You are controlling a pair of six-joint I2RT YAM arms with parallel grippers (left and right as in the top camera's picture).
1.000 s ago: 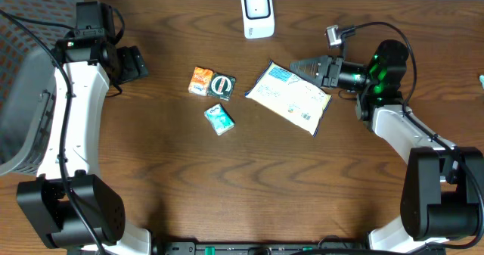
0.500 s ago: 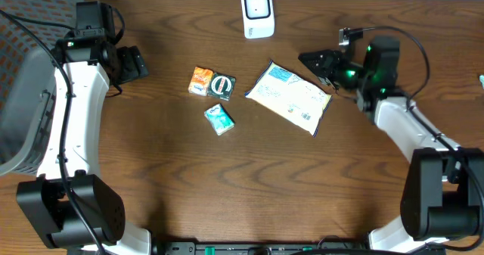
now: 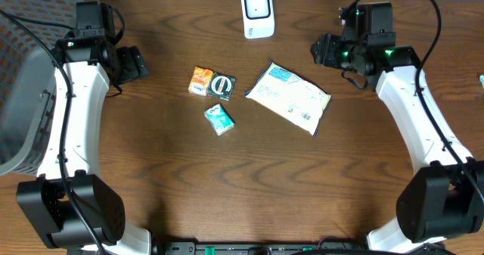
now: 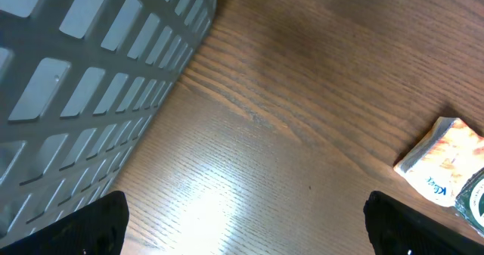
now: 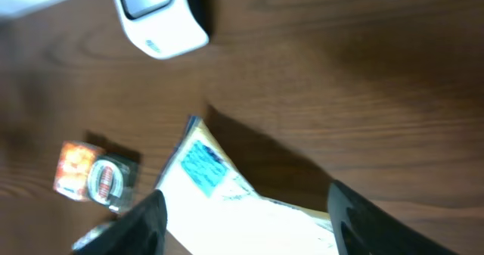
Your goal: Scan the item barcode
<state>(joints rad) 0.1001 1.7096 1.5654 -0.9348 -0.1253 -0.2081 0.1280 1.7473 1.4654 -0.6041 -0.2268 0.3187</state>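
Though blurred from the wrist, apparently parted and holding nothing at the right gripper (image 3: 319,51). Flat on the table (image 3: 227,179) just inward of it, white packet (image 3: 289,97), long axis diagonal toward the scanner (image 3: 257,13). Well apart from left gripper (image 3: 142,62), spread wide.

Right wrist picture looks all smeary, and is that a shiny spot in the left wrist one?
Right wrist view: yes, all blurred, the white scanner and the package have soft edges. Left wrist view: a bright glare patch on the table, beside the grey basket. Overhead view: crisp.
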